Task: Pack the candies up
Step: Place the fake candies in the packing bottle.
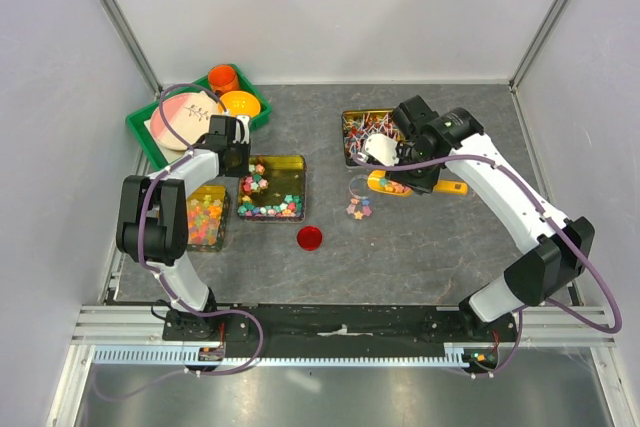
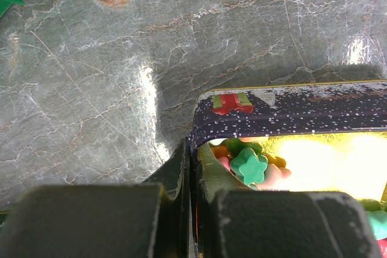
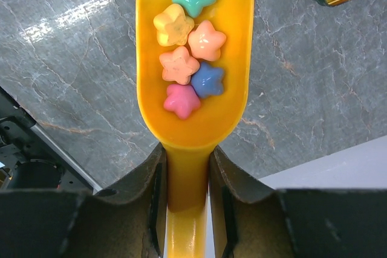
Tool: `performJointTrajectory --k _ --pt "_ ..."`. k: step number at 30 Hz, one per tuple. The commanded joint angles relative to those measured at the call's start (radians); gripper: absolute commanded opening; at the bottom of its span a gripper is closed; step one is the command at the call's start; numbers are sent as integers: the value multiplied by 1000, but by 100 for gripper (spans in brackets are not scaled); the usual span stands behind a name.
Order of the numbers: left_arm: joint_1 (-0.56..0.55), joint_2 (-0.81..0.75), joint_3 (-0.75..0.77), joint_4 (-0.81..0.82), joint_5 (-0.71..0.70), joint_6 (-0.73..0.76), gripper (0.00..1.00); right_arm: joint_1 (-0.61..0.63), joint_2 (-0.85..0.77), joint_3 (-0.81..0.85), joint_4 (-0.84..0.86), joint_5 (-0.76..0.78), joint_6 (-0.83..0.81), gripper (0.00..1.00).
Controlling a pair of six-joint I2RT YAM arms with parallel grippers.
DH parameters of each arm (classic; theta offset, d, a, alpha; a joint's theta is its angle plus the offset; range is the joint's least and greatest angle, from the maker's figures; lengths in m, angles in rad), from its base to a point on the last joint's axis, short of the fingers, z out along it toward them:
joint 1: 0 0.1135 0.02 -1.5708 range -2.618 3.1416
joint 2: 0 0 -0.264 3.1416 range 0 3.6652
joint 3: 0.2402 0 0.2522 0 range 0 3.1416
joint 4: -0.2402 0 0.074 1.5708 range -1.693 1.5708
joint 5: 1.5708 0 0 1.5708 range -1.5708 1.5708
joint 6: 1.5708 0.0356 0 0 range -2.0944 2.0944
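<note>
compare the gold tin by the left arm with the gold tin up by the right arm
Contents: the left tin holds loose star candies, the right tin lollipops with white sticks.
Fill: much of the left tin's gold floor shows bare; the right tin looks crowded.
Grip: the left gripper has its jaws shut on the left tin's wall; nothing grips the right tin.
Both are gold, rectangular and open-topped.

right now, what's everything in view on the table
scoop: one, yellow, centre-right
gold tin: one, left of centre
star candies: six in scoop, many in gold tin, pastels
clear container: one, stars inside, centre
lollipop tin: one, far centre-right
gummy tin: one, red-orange-yellow pieces, near left
cap: one, red, centre front
tray: one, green, far left, with plate, orange cup, orange bowl
left gripper: shut on gold tin rim
right gripper: shut on scoop handle
</note>
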Motion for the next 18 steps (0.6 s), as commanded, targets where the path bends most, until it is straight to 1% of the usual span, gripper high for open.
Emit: performJointTrajectory --k 1,18 --pt "8 3 6 55 22 14 2 16 6 43 -12 44 15 0" --pt "8 6 7 56 17 14 2 71 34 66 -38 111 32 0"
